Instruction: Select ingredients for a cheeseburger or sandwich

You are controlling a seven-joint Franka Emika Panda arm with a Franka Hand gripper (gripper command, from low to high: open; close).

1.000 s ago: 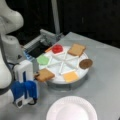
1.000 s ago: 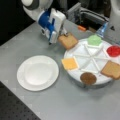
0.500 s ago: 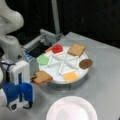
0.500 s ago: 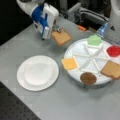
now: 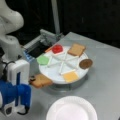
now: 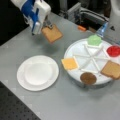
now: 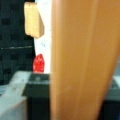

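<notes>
The step in hand looks like carrying the first piece: the blue and white gripper (image 6: 46, 26) has its jaws clenched on a flat tan-brown bread square (image 6: 52, 33), held in the air (off the grey surface) between the white divided round tray (image 6: 80, 46) and the white round paper plate (image 6: 37, 73), which lies bare. A gentle set-down would suit it.

In the wrist view a bread square (image 7: 82, 60) pressed close before the jaws fills most of the picture, blurred and cut off at top and bottom, hiding only part of what lies beyond. In a front view the gripper (image 6: 44, 23) has a fingertip in sight on top of the bread. The white plate (image 5: 72, 110) runs off a front view's bottom edge.
</notes>
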